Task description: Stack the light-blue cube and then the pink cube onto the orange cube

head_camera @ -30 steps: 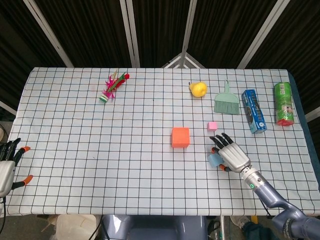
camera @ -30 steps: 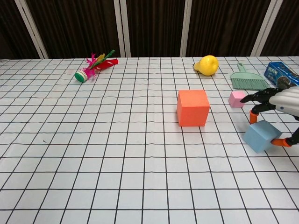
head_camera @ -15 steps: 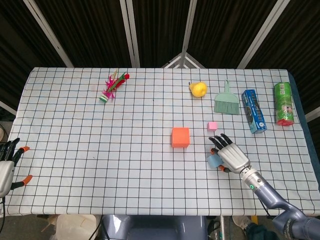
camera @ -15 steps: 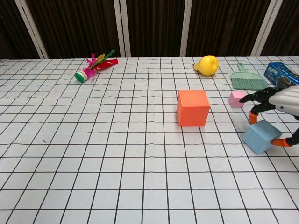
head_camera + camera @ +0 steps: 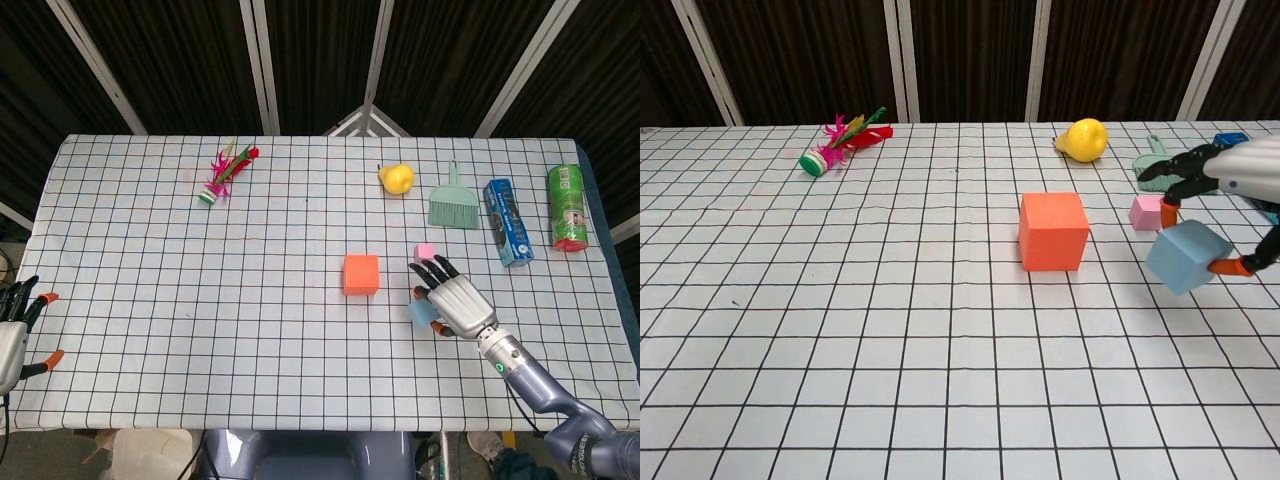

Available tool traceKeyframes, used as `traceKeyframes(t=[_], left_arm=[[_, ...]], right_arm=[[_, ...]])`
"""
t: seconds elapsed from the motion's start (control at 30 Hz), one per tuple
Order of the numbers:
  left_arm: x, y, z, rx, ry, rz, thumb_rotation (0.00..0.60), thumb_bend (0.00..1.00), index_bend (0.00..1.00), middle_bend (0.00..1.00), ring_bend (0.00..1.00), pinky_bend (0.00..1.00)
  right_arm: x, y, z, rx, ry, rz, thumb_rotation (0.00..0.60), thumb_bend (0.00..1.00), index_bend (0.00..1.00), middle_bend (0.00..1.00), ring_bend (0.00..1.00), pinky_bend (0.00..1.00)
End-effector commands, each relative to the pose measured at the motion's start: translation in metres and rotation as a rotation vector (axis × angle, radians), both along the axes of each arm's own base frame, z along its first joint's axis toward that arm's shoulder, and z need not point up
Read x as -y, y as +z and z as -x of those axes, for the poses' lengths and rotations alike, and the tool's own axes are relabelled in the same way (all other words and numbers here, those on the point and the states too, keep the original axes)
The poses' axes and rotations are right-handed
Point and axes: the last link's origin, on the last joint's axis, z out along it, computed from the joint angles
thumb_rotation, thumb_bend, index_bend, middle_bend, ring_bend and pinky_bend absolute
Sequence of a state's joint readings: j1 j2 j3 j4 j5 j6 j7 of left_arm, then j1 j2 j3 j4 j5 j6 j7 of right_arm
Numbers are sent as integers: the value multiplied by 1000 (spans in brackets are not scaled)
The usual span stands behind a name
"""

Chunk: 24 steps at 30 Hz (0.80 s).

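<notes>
Three cubes matter here, and one of them, the light-blue cube (image 5: 1184, 256), is pinched in the right hand (image 5: 456, 304) and lifted clear of the checked tablecloth (image 5: 840, 330), tilted on a corner. It hangs toward the right edge of the table, nearer the front edge than the pink cube (image 5: 1147, 211), which sits just behind it. The orange cube (image 5: 1053, 230) stands flat near the middle of the table, well to the left of the held one.

The step in hand looks like carrying the blue cube over to the orange one. To do it well, I would raise it above the orange cube's top face before travelling sideways, so its low corner does not clip the near edge. It should then be levelled, centred over the face and lowered until it sits flat before the fingers part. The hand should also keep away from the pink cube on the way.

The left hand (image 5: 12, 335) hangs off the front left corner of the table, fingers spread, holding nothing.

Along the right edge lie a blue box (image 5: 508, 222) and a green can (image 5: 567, 207); both carry print, but it is too small to read
</notes>
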State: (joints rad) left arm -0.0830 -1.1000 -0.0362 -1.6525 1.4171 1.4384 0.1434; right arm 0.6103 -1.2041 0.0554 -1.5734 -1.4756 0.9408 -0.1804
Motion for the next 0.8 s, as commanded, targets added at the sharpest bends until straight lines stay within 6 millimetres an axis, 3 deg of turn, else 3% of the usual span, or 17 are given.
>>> traceKeyframes(t=[0.03,0.43,0.8], left_arm=[[0,2,1,3,1,-8,600,206,203,5,0,18],[-1,5,3,9,1,-11,600,206,204,5,0,18],[-7,5,9,9,28,-9,600,206,206,5,0,18]], right_arm=[[16,14,-37,64,-48,-9,600,395,437,74,69,0],[38,7,-83,130,-191,-41,600,429,465,74,69,0],[52,-22,-119,141,-280,-33,600,430,465,74,69,0]])
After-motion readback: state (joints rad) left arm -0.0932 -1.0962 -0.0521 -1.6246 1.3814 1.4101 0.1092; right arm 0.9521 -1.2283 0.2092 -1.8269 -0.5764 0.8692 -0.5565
